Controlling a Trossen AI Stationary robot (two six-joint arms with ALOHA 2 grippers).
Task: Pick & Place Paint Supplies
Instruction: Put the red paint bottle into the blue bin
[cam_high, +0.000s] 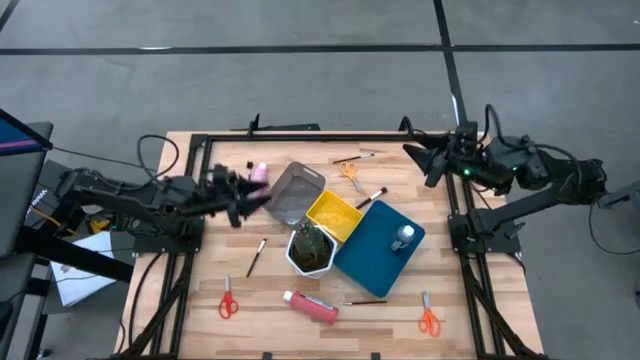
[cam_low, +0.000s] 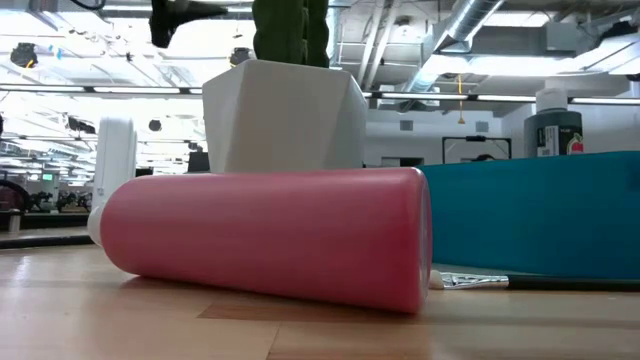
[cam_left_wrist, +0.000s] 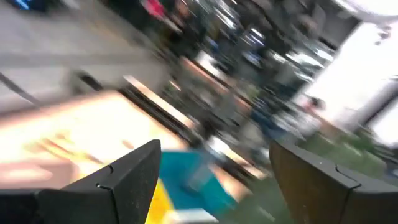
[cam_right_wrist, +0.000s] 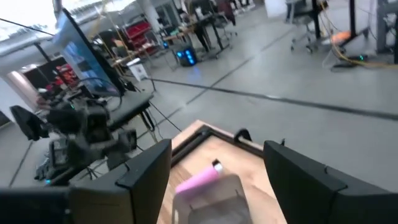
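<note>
Pink bottle lies on its side at the near edge, with red scissors to its left and orange scissors to its right, all loose on the table. Farther in, a brush lies loose left of the white pot; the grey bottle stands in the blue tray. Far side, a 2nd pink bottle, orange scissors and 2 brushes wait. By my reading, only 1 item is placed and most are left.

Left gripper hovers near that far pink bottle, jaws wide, holding nothing. Right gripper waits at the far right corner, equally spread and empty.
</note>
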